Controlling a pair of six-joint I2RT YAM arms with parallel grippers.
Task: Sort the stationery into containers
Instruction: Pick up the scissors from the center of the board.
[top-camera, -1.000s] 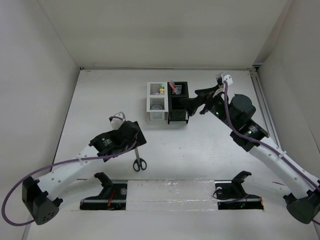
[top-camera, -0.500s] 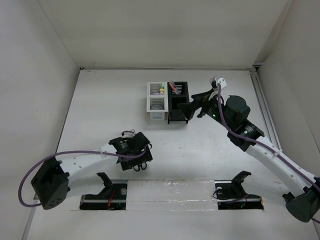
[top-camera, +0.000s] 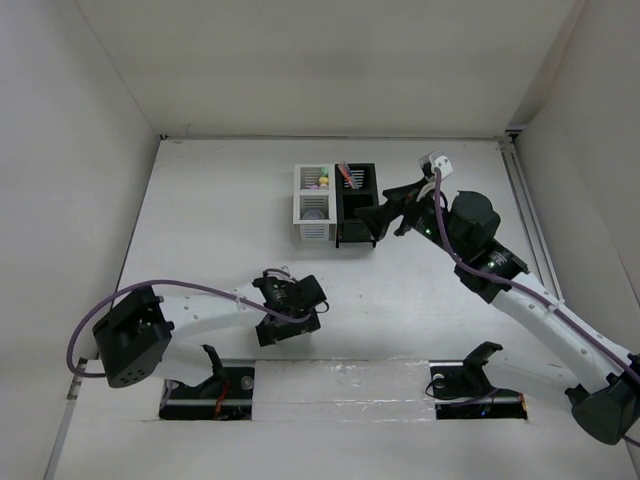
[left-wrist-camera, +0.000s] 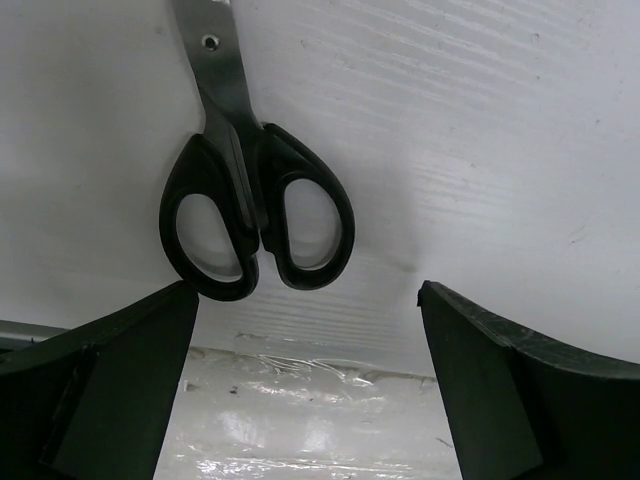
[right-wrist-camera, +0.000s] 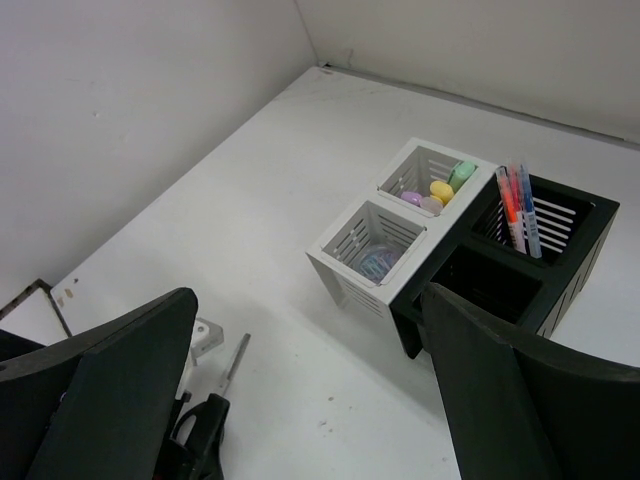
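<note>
Black-handled scissors (left-wrist-camera: 255, 225) lie flat on the table, blades closed and pointing away from my left gripper (left-wrist-camera: 307, 300). That gripper is open and empty, its fingers just short of the handles. In the top view it (top-camera: 290, 322) covers the scissors. The white organizer (top-camera: 313, 226) and black organizer (top-camera: 356, 232) stand side by side at the back. The white one (right-wrist-camera: 352, 270) holds small erasers (right-wrist-camera: 437, 190) in the far compartment and a bluish round piece (right-wrist-camera: 375, 262) in the near one. Pens (right-wrist-camera: 515, 205) stand in the black one (right-wrist-camera: 500, 300). My right gripper (top-camera: 375, 220) is open and empty beside the black organizer.
A strip of clear tape (left-wrist-camera: 300, 420) runs along the near table edge under my left gripper. Two black arm rests (top-camera: 210, 368) sit at the near edge. White walls close the table on three sides.
My left arm has swung right and toward the near edge, turning over the scissors' handles. My right gripper shifted slightly left toward the black organizer, then stayed still.
</note>
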